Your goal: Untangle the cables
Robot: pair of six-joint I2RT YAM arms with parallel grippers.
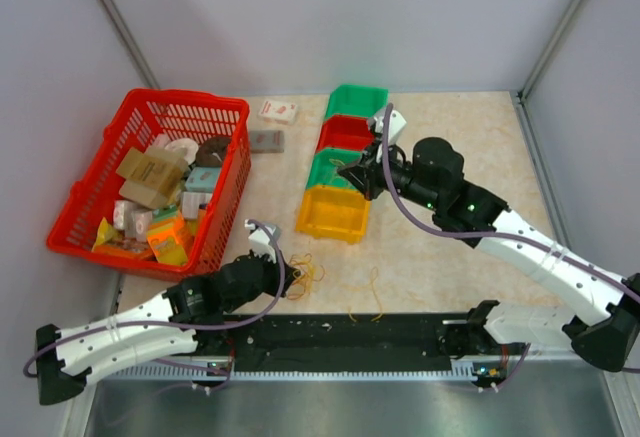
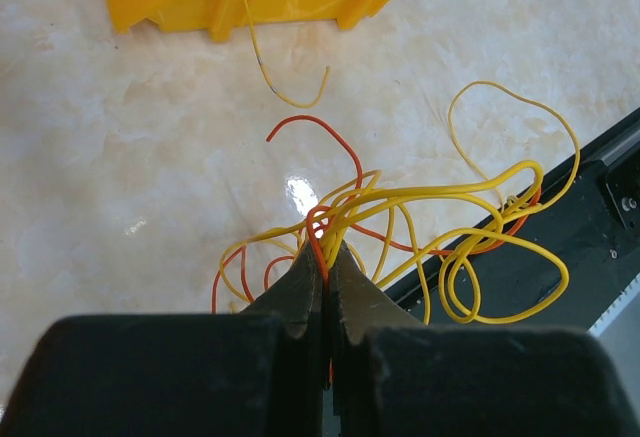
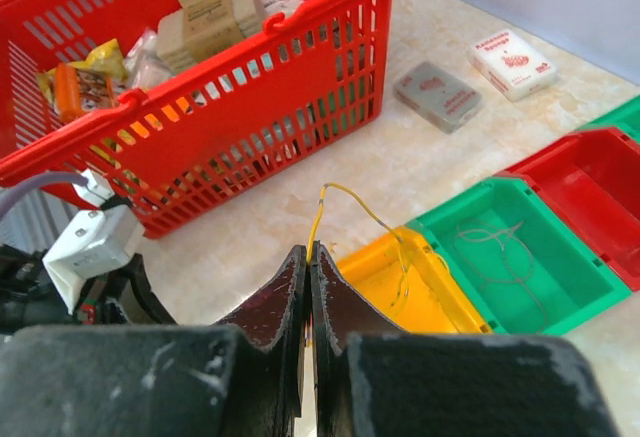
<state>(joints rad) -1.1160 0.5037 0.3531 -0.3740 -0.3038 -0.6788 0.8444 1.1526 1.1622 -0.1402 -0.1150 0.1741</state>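
Observation:
The cables lie as a yellow, orange and red tangle point(image 2: 420, 227) point(image 1: 303, 275) on the table by the black front rail. My left gripper point(image 2: 324, 249) point(image 1: 283, 279) is shut on the tangle, with orange and yellow strands pinched between its tips. My right gripper point(image 3: 309, 252) point(image 1: 350, 171) hovers above the row of bins, shut on a single yellow cable point(image 3: 360, 209) that arcs up from its tips and down over the yellow bin point(image 3: 400, 282) point(image 1: 333, 214). Another loose yellow strand point(image 1: 376, 292) lies on the table.
A red basket point(image 1: 150, 182) point(image 3: 200, 87) full of packets stands at the left. Green and red bins point(image 1: 345, 132) line up behind the yellow one; the green bin point(image 3: 520, 247) holds a thin grey wire. Two small boxes point(image 1: 278, 111) point(image 3: 437, 95) lie at the back.

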